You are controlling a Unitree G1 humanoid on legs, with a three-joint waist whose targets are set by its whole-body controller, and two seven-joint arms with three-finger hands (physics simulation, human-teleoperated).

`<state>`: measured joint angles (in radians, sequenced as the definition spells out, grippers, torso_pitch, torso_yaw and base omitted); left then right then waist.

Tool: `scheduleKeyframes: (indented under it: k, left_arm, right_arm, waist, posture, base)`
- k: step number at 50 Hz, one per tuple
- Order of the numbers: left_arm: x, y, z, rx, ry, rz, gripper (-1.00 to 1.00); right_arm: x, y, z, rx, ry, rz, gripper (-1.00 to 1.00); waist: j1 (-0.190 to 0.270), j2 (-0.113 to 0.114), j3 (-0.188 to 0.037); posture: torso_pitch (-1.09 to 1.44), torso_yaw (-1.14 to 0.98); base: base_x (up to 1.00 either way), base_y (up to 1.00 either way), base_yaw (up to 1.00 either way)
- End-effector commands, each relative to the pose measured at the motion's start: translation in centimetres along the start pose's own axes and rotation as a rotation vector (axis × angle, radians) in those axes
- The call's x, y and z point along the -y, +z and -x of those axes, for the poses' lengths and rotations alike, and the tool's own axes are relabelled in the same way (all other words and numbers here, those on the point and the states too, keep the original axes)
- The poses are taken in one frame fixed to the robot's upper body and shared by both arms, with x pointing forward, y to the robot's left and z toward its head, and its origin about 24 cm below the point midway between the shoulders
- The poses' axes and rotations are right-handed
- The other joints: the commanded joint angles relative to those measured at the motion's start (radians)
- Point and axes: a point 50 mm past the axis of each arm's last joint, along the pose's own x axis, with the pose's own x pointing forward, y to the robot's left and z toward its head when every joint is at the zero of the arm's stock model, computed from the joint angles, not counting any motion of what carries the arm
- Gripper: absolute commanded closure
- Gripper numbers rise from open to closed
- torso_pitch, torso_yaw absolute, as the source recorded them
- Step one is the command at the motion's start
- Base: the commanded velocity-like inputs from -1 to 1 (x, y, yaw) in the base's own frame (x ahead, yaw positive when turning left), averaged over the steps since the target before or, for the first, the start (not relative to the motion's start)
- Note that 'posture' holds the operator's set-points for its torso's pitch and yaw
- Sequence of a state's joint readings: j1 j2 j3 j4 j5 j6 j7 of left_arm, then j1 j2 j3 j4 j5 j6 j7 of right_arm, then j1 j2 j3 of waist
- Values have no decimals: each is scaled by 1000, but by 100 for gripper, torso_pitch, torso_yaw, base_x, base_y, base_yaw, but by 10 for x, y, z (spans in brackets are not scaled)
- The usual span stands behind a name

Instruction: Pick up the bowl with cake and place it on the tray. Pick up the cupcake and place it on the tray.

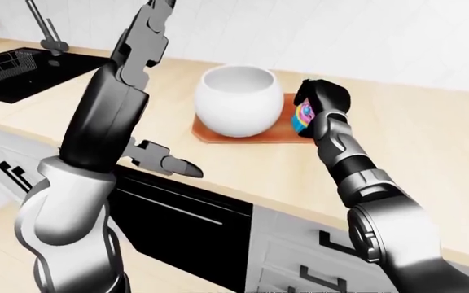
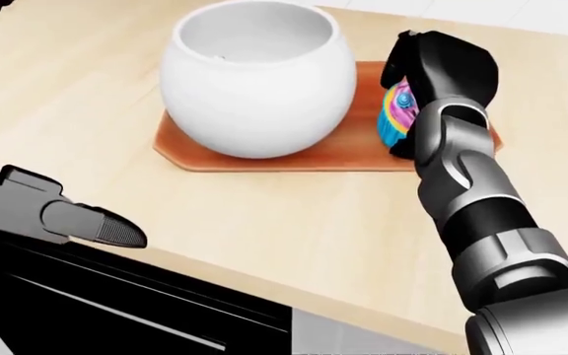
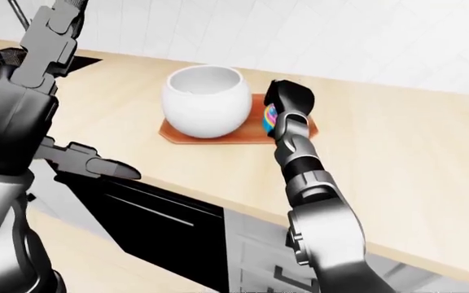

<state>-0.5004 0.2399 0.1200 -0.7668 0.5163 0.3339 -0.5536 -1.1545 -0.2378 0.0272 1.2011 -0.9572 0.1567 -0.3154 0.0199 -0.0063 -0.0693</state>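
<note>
Setting the cupcake down on the tray, bowl's already there

Left hand (image 2: 62, 216) hangs idle off the surface (image 2: 294, 237) edge, fingers not holding anything. Right hand (image 2: 440, 70) has its fingers clenched round the cupcake (image 2: 394, 117), low over the tray (image 2: 358, 161). Bowl (image 2: 258, 78) sits just left of them. Next I'd guess: lower, let go.

Colours on the light wood counter (image 2: 284, 229)
White bowl (image 2: 258, 81); reddish-brown tray (image 2: 264, 159); cupcake (image 2: 397, 115) swirled pink, blue, yellow; black right hand (image 2: 440, 70).
</note>
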Motion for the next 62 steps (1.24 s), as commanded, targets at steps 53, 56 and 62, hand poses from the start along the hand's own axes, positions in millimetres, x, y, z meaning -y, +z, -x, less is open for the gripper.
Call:
scheduleKeyframes:
  k: [53, 56, 62]
  left_arm:
    - [-10, 11, -6, 35, 37, -15, -100]
    - [-9, 12, -6, 36, 35, -15, -100]
    - [-8, 12, -6, 33, 34, -11, -100]
  right_arm:
    - [138, 1, 83, 118, -138, -263, -43]
    - [141, 1, 90, 122, -142, -275, -45]
    - [142, -2, 101, 127, -149, -289, -57]
  waist:
    - [4, -7, -7]
    - [2, -6, -19]
    - [-1, -2, -42]
  posture:
    - [-16, 0]
    - [-18, 0]
    - [-21, 0]
  base:
    - [0, 0, 0]
    - [0, 0, 0]
    - [0, 0, 0]
